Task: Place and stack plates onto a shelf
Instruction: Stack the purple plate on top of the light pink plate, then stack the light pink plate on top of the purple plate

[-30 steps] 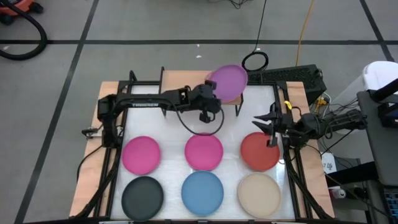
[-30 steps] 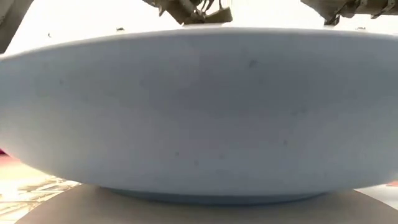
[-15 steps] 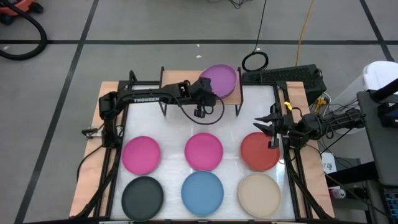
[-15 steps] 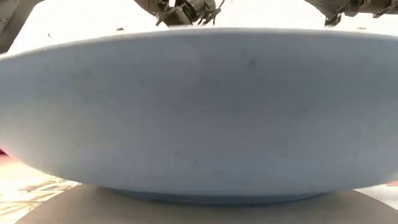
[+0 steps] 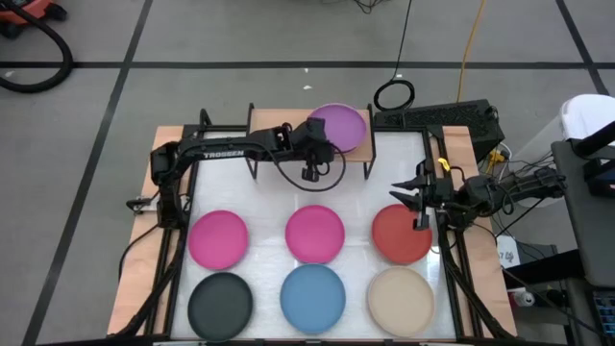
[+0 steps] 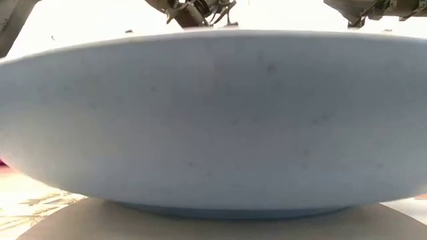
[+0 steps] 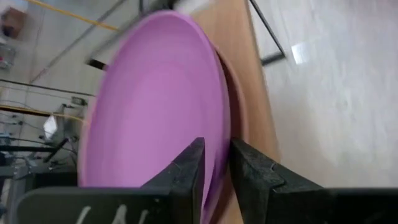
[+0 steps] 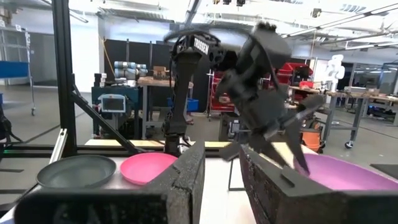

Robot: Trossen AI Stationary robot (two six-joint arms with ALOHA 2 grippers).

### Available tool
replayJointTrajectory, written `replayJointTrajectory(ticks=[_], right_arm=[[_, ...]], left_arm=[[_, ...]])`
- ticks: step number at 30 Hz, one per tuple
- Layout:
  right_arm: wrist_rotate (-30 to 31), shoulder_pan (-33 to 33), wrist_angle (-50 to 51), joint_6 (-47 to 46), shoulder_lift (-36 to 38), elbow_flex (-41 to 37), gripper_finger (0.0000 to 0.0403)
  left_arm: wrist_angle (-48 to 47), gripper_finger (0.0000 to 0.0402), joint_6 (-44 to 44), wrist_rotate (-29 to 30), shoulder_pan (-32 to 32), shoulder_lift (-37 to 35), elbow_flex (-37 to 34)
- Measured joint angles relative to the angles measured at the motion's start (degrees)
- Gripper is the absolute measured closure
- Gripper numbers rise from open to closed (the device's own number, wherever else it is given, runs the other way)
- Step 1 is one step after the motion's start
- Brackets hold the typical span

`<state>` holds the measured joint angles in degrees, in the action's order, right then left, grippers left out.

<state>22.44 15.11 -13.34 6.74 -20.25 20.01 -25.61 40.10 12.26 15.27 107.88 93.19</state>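
My left gripper (image 5: 322, 136) (image 7: 217, 152) reaches over the shelf (image 5: 279, 144), a low light-wood board on black legs at the table's far side, and is shut on the purple plate (image 5: 339, 126) (image 7: 155, 106). Right under the purple plate lies a light pink plate (image 7: 239, 102). My right gripper (image 5: 410, 203) hovers open above the far edge of the red plate (image 5: 401, 235). Flat on the table lie two magenta plates (image 5: 218, 238) (image 5: 315, 234), the black plate (image 5: 220, 304), the blue plate (image 5: 313, 296) and the beige plate (image 5: 401, 300). My left gripper pinches the purple plate's rim (image 7: 212, 134) between its two fingers, one above the plate and one below. It comes roughly level from the table's left side. The plate sits nearly flat just over the light pink plate; whether it rests on it, I cannot tell.
The shelf's left half (image 5: 274, 142) is bare wood. A black cable ring (image 5: 394, 94) and a dark box (image 5: 452, 117) lie beyond the table's far right corner. In the low view the blue plate (image 6: 213, 120) fills nearly everything.
My left gripper has carried the purple plate a little to the left and down over the shelf. The plate, tilted and higher a second ago, now lies nearly flat above the light pink plate. The gripper stays shut on its rim.
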Motion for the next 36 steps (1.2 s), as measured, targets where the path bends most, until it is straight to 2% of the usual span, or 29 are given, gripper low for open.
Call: replayJointTrajectory(ticks=[14, 19, 22, 25, 31, 34, 36], right_arm=[[0.1, 0.0, -3.1, 0.0, -4.4, 0.0, 0.0319], [0.1, 0.0, -4.1, -0.1, -5.3, 0.0, 0.0319], [0.1, 0.0, -4.2, -0.1, -5.8, 0.0, 0.0319], [0.1, 0.0, -4.2, 0.0, -6.5, 0.0, 0.0319], [0.2, 0.0, -3.7, -0.1, -8.2, 0.0, 0.0319], [0.2, 0.0, -3.5, -0.1, -9.5, 0.0, 0.0319], [0.2, 0.0, -3.5, -0.1, -10.4, 0.0, 0.0319]], left_arm=[[0.1, 0.0311, -3.3, 2.3, -1.5, -4.6, 0.0], [-0.5, 0.0255, -4.9, 2.5, -1.7, -4.6, 0.0], [-0.3, 0.0214, -5.3, 5.7, -2.5, -6.4, -0.1], [1.6, 0.0194, -7.9, 9.3, -4.4, -10.8, -0.1], [-3.0, 0.019, -17.4, 9.1, -10.2, -22.8, -1.6], [-1.2, 0.019, -21.3, 9.0, -11.6, -30.0, -8.6], [4.4, 0.019, -24.3, 9.0, -11.6, -34.7, -16.3]])
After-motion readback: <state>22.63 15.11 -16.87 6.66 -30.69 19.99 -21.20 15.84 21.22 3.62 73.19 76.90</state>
